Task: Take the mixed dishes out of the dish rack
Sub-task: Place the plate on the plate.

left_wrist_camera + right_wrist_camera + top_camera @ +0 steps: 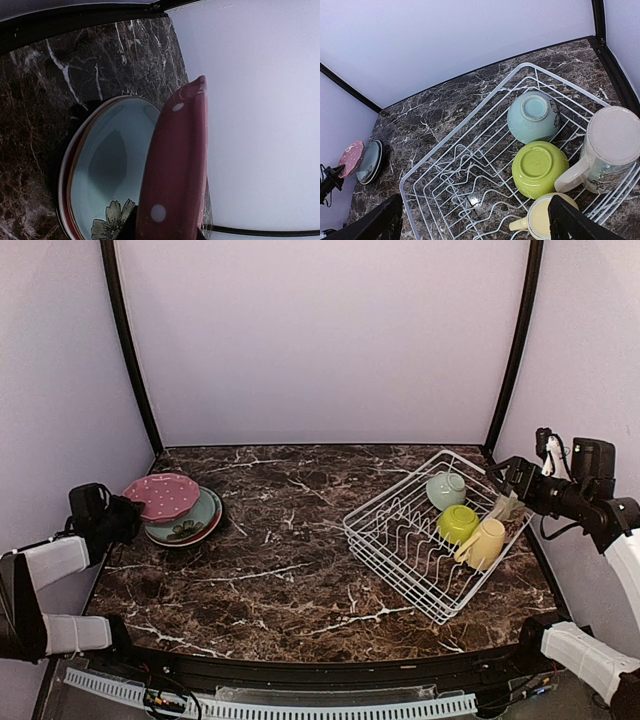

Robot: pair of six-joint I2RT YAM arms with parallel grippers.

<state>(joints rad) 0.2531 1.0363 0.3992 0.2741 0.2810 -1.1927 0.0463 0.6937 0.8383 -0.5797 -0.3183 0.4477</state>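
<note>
Currently the dotted plate (pixel 160 495) is clamped by the left claw (pixel 126 513) at mid-left; the right claw (pixel 475 215) is spread near the dish rack (pixel 385 540).

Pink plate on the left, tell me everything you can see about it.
The pink plate is round and glossy like glazed ceramic, maroon-pink with white dots. It is tilted just above a stack of plates near the left edge of the table, its near rim at the left claw, which seems to grip it. The left wrist view shows it edge-on over a pale blue flowered plate.
</note>
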